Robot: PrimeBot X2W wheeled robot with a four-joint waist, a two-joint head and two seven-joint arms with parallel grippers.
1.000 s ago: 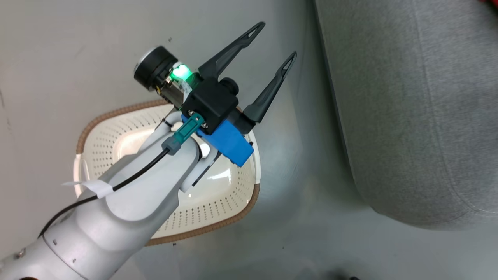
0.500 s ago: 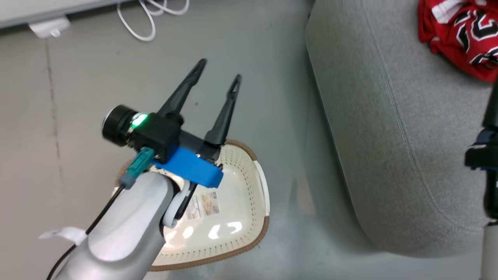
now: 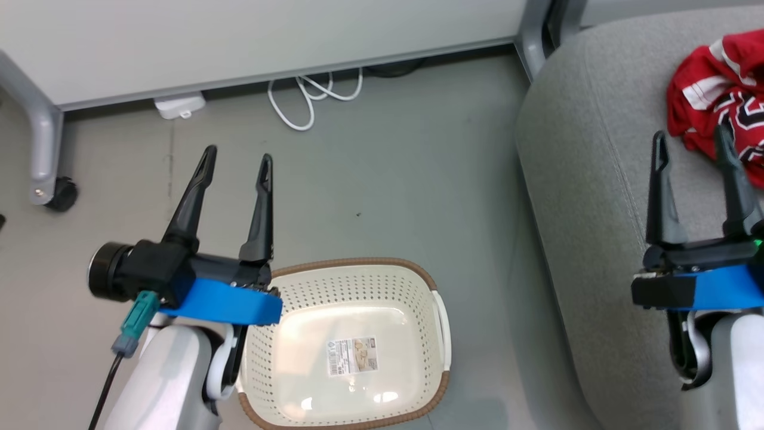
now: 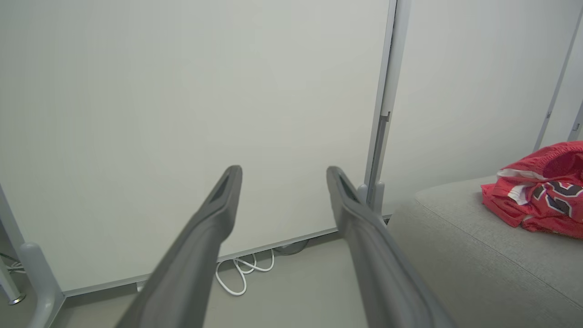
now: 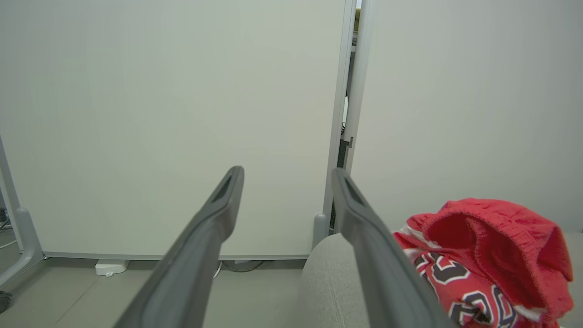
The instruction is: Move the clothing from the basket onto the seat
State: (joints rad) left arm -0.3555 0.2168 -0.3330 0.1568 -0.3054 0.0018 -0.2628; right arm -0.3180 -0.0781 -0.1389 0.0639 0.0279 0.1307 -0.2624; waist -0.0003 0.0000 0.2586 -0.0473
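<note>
Left gripper, spread, swung away from basket, head view; right gripper spread; wrist views: clothing on seat.

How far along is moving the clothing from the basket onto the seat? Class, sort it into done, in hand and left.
Done: the basket shows just its label sticker inside, and the red clothing lies heaped on the grey seat. In hand: nothing; the left gripper and right gripper stand open and empty. Left: no garment visibly remains to move.
</note>
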